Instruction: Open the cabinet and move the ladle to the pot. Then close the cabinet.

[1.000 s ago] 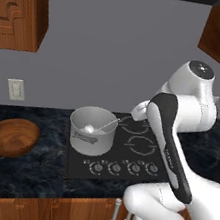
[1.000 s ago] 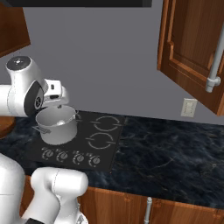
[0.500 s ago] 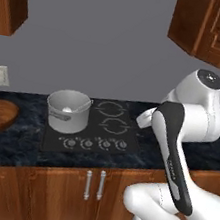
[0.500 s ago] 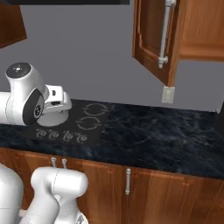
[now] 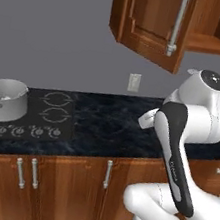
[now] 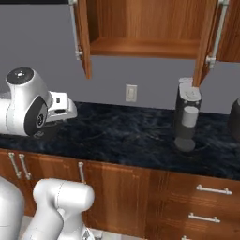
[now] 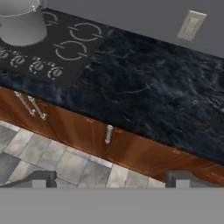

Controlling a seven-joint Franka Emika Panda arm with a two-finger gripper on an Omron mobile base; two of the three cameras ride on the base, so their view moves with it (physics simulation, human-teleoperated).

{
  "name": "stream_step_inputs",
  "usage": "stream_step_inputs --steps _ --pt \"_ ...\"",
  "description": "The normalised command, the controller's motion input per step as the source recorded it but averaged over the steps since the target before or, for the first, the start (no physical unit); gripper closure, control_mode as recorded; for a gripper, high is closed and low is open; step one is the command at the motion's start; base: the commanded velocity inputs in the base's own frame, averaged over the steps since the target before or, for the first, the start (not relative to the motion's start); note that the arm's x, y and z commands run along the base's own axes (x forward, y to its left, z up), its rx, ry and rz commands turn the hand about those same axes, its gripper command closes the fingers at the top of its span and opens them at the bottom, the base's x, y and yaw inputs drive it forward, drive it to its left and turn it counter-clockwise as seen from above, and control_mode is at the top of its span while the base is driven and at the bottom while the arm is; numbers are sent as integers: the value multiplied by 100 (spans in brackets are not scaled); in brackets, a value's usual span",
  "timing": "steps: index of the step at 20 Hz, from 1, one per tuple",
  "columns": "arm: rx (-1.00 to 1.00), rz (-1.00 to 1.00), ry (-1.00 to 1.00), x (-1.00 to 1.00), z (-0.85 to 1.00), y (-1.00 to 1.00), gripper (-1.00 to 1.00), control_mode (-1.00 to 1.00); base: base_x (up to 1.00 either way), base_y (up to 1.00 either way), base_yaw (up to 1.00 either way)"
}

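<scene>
Left base view: cabinet (image 5: 161, 29) hung with its doors swung out, left door's bar handle (image 5: 178, 22) facing the camera. Pot (image 5: 3, 98) sat on the stove (image 5: 29, 119), far left, with a pale streak inside, probably the ladle (image 5: 5, 98), too small to confirm. Step in hand looked like closing the doors: best to push flat on the door face near the handle edge, not hook the bar. Gripper itself was hidden behind the arm's own links.

Right base view: both doors stood open, shelf (image 6: 140, 47) looked bare. A dark coffee machine (image 6: 187, 117) stood on the counter (image 6: 117, 136) under the right door; keep the elbow clear of it. Right door was cut off by the frame.

Hand view: gripper (image 7: 113, 178) fingers wide apart, nothing between them, aimed down at the counter edge. Pot was cropped at top left.
</scene>
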Motion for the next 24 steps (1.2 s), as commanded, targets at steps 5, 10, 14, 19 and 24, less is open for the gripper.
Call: stream_step_inputs --steps 5,10,14,19,24 --pt "0 0 0 0 0 0 -100 100 42 -100 0" --pt "0 0 0 0 0 0 -100 100 42 -80 0" --pt "0 0 0 0 0 0 -100 100 43 -8 0" --pt "0 0 0 0 0 0 -100 100 58 9 0" --pt "0 0 0 0 0 0 -100 100 81 21 0"
